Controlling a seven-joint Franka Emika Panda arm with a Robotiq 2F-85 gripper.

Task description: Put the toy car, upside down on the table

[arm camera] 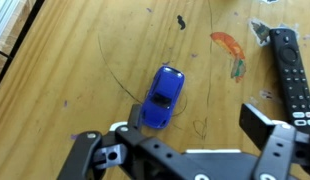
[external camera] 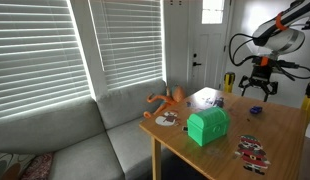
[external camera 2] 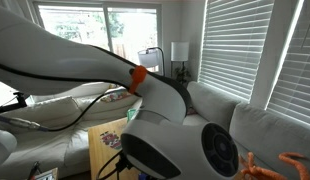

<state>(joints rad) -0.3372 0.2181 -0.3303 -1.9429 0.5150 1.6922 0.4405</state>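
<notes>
The toy car [arm camera: 162,97] is small and dark blue. It stands upright on its wheels on the light wooden table [arm camera: 65,70], seen from above in the wrist view. My gripper [arm camera: 195,125] hangs open and empty above the table. Its left finger is just beside the car's near end and its right finger is well off to the right. In an exterior view the gripper [external camera: 257,88] is open above the far side of the table [external camera: 280,130]. I can make out the car there.
A black remote [arm camera: 290,70] lies right of the car, beyond an orange smear [arm camera: 228,45]. On the table stand a green chest [external camera: 208,126] and flat red-and-white pieces [external camera: 252,150]. A grey sofa [external camera: 85,140] with an orange octopus toy on it adjoins the table. The robot arm [external camera 2: 145,110] fills one exterior view.
</notes>
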